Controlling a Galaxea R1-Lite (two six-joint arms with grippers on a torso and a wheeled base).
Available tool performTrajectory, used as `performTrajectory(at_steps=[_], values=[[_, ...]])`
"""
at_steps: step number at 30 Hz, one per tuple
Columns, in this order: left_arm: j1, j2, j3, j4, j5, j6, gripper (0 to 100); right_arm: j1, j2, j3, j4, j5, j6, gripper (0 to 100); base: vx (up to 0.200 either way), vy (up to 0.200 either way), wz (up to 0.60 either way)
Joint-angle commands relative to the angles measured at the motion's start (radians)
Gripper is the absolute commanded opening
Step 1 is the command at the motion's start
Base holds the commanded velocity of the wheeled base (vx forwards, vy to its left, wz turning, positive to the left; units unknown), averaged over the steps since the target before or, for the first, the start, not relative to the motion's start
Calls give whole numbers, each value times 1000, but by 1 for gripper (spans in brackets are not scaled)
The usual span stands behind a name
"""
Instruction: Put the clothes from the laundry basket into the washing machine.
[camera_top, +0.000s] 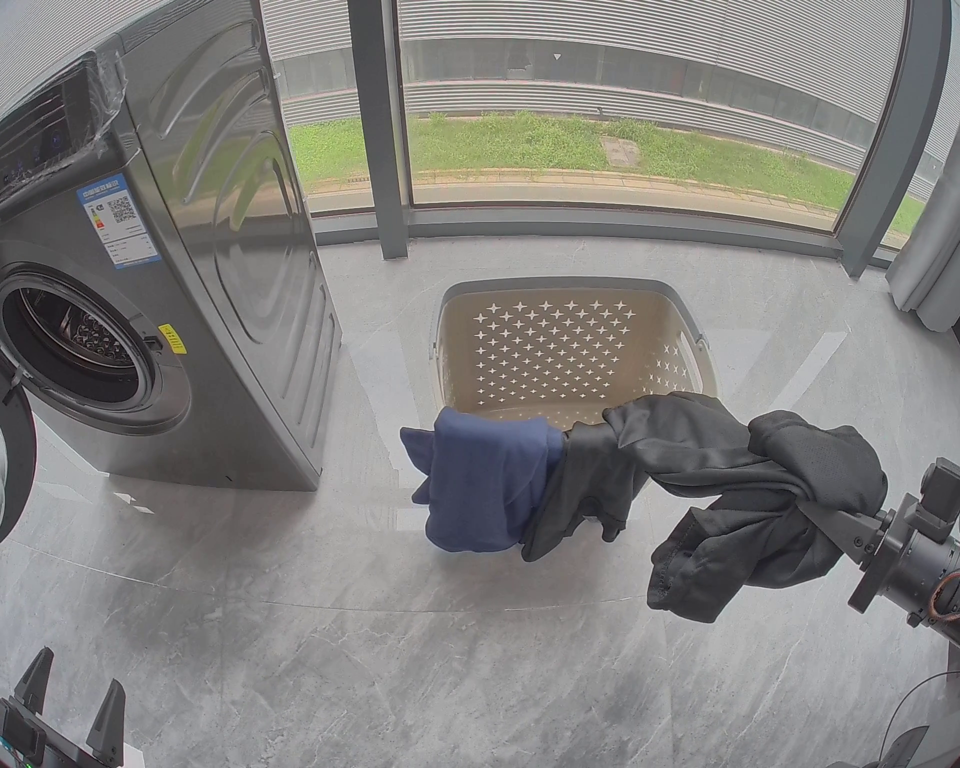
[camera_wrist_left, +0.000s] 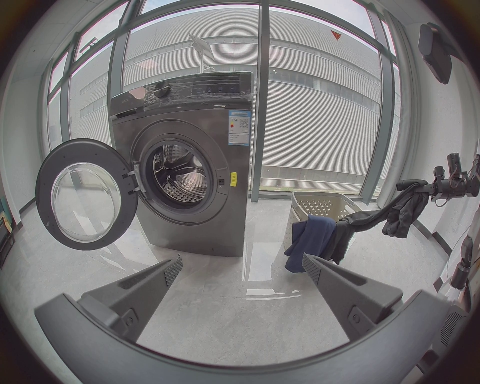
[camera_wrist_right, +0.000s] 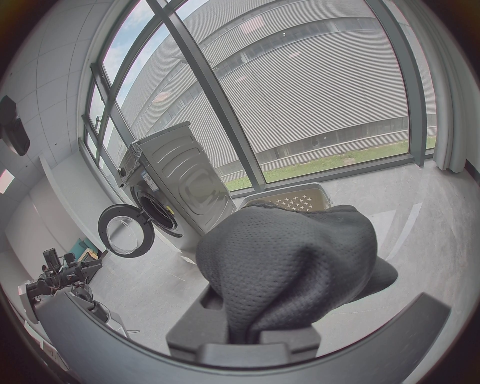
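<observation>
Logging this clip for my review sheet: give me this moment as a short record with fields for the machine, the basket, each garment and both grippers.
Washing machine: robot's left, door swung open, drum exposed
Laundry basket: on the floor by the window
Blue garment: draped over the basket's near rim
Black garment: stretched from that rim, beside the blue one, to the right gripper
Right gripper: shut on the black garment, above the floor
Left gripper: open, empty, low on the robot's left
</observation>
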Motion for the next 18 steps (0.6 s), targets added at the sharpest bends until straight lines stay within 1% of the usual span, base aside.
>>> performTrajectory(at_steps=[1, 7, 10, 18], values=[[0, -15, 15, 0, 1, 0, 100, 11, -4, 0, 2, 1, -2, 0, 0, 200, 0], [0, -15, 15, 0, 1, 0, 100, 18, -10, 0, 4, 1, -2, 0, 0, 200, 0], [0, -15, 15, 0, 1, -1, 100, 34, -1, -3, 2, 1, -2, 0, 0, 200, 0], [0, -15, 15, 0, 1, -1, 100, 38, 25, -11, -3, -1, -1, 0, 0, 200, 0]])
